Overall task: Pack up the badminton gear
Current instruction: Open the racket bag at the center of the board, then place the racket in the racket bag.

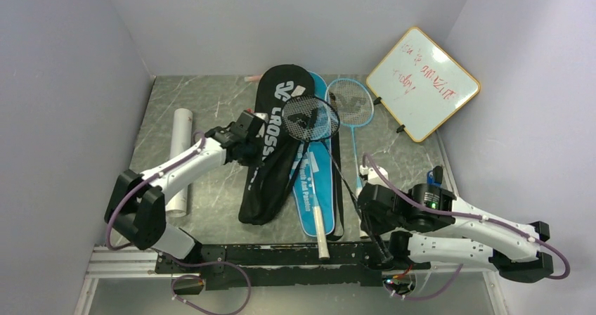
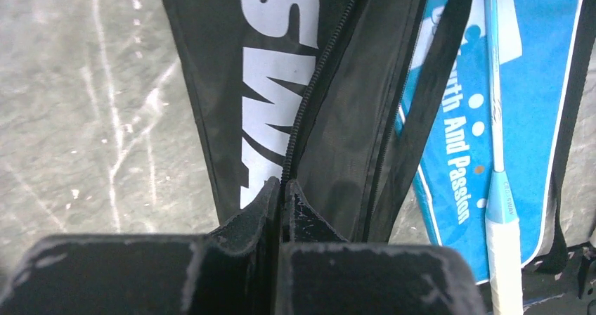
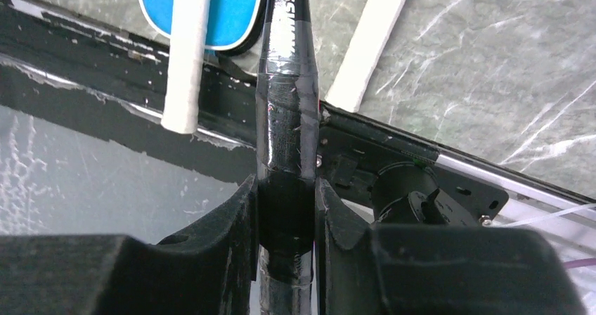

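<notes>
Note left fingers (image 2: 246, 220) pinched on zip edge of limp cover (image 2: 232, 83) (slippery fabric). Note right fingers (image 3: 225, 223) clamping handle of stiff, light racket (image 3: 284, 111).

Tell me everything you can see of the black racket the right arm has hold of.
The black racket has a dark oval frame with pale strings, a thin black shaft, and a black handle with white lettering under glossy clear film. The right gripper is shut on the handle. The racket runs diagonally from mid-table toward the near right. Its head overlaps the black cover and blue cover; contact there is unclear.
</notes>
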Controlling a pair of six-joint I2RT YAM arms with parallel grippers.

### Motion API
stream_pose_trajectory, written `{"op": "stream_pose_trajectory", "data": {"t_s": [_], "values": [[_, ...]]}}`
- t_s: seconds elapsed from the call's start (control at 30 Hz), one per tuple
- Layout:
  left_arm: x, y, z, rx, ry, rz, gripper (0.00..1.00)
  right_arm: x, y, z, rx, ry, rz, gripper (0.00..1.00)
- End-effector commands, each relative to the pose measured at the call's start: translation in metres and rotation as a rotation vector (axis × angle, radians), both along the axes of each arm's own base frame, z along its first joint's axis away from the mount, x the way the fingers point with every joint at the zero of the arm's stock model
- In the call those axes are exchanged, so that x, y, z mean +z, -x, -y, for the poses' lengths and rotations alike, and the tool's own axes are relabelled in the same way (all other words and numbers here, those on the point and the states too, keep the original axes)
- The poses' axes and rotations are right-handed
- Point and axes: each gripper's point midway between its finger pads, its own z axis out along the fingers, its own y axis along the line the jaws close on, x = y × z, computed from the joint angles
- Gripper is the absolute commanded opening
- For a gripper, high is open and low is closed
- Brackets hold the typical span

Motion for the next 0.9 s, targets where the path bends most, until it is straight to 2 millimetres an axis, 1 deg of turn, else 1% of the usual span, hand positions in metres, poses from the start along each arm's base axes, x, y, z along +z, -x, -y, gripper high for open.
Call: {"op": "stream_pose_trajectory", "data": {"t_s": [0.0, 0.13, 0.27, 0.33, 0.43, 0.5, 0.6, 0.67, 0.77, 0.87], "values": [[0.039, -0.03, -0.015, 0.07, 0.061, 0.157, 0.05, 0.016, 0.001, -0.009, 0.069, -0.057, 0.015, 0.0], [0.043, -0.023, -0.027, 0.078, 0.041, 0.152, 0.05, 0.034, 0.005, -0.025, 0.115, -0.178, 0.026, 0.0], [0.048, -0.014, -0.038, 0.087, 0.021, 0.166, 0.05, 0.034, 0.007, -0.027, 0.147, -0.175, 0.013, 0.0], [0.051, -0.014, -0.044, 0.092, 0.013, 0.177, 0.05, 0.039, 0.015, -0.032, 0.207, -0.204, -0.006, 0.0], [0.05, -0.017, -0.054, 0.101, -0.02, 0.169, 0.05, 0.062, 0.029, -0.049, 0.326, -0.362, -0.006, 0.0], [0.05, -0.021, -0.061, 0.108, -0.036, 0.163, 0.05, 0.069, 0.039, -0.049, 0.379, -0.395, -0.025, 0.0], [0.057, -0.032, -0.077, 0.142, -0.053, 0.179, 0.05, 0.061, 0.038, -0.039, 0.382, -0.325, -0.038, 0.0], [0.061, -0.04, -0.088, 0.167, -0.066, 0.185, 0.05, 0.058, 0.038, -0.037, 0.382, -0.304, -0.04, 0.0], [0.062, -0.049, -0.103, 0.194, -0.091, 0.175, 0.05, 0.061, 0.037, -0.038, 0.386, -0.304, -0.034, 0.0], [0.062, -0.057, -0.117, 0.221, -0.096, 0.174, 0.05, 0.056, 0.032, -0.033, 0.367, -0.248, -0.03, 0.0]]}}
